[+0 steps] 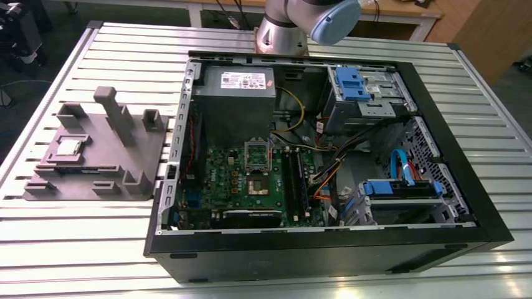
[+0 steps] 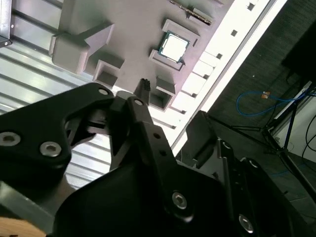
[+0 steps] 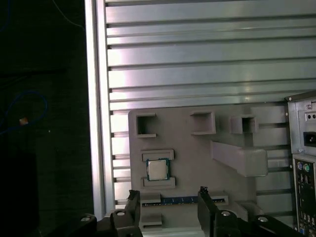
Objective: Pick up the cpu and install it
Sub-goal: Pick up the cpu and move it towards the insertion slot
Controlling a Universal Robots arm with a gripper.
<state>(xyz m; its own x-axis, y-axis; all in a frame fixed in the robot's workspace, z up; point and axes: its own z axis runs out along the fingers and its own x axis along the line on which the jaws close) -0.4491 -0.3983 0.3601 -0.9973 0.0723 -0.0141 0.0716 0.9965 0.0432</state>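
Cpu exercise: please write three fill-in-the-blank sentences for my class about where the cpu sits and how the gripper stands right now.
1. In the exterior view, the cpu rests on the grey fixture to the view's ___ of the open computer case.
2. In the first wrist view, the gripper has its fingers ___, with nothing held between them.
3. The cpu lies ___ the computer case, not yet installed.

Missing words: left; open; outside.
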